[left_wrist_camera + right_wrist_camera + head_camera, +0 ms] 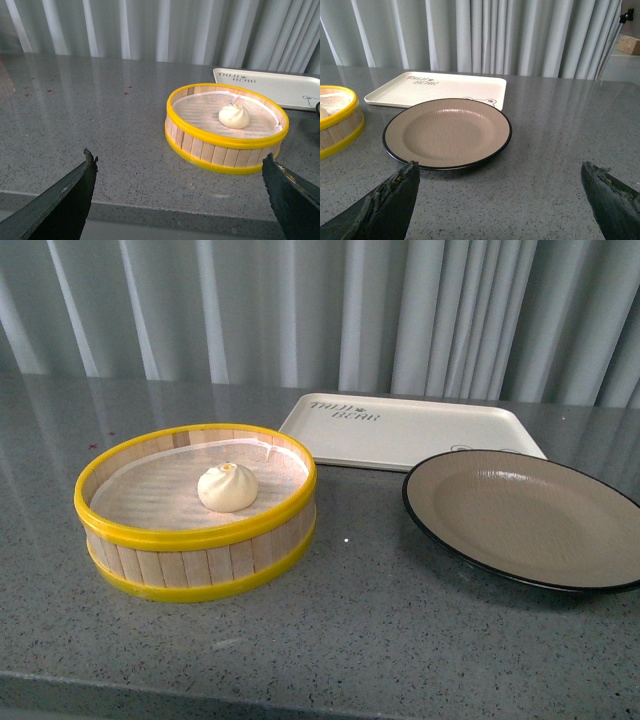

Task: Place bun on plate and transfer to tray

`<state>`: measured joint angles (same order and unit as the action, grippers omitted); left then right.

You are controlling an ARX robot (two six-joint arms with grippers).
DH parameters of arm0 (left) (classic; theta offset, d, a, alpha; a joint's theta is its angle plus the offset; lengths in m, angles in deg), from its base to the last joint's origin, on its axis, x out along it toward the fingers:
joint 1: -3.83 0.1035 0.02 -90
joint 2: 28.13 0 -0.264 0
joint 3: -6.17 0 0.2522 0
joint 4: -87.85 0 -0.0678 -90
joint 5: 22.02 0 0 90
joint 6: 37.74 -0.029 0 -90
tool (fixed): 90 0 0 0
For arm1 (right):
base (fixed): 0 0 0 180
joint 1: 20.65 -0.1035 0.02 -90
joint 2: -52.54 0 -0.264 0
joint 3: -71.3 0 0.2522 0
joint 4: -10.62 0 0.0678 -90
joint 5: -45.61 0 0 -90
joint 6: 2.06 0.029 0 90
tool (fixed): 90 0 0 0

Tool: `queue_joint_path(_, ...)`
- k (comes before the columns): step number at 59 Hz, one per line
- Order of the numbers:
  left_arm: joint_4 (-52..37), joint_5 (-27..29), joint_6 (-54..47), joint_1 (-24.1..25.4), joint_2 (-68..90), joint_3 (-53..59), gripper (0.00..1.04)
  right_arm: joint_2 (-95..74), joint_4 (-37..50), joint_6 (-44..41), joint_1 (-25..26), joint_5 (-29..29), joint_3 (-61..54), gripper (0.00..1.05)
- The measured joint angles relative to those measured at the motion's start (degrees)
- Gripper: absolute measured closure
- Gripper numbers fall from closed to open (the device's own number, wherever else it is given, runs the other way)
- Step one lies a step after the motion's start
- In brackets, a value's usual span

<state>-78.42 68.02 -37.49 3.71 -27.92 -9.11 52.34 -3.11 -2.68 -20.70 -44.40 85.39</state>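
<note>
A small white pleated bun [228, 487] [234, 116] rests on the liner inside a yellow-rimmed wooden steamer basket [196, 570] [225, 152] at the left. To its right sits the empty grey-beige plate [520, 515] [447, 132] with a black rim. Behind it lies the cream-white tray [410, 430] [440, 87] with dark lettering. Neither arm shows in the front view. My left gripper [180, 162] hangs open over the table's front edge, short of the basket. My right gripper [500, 170] is open too, in front of the plate, holding nothing.
Grey speckled tabletop [360, 630] with its front edge close to both grippers. Pale pleated curtains [320, 310] close off the back. In the right wrist view a stand with a small box [629, 44] is at the far right.
</note>
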Motion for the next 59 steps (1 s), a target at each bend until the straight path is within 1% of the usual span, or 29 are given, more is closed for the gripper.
queue_joint_path(59,0.00,0.00,0.00,0.00,0.00,0.00,0.07,0.00,0.00,0.00,0.00,0.00,0.00,0.08)
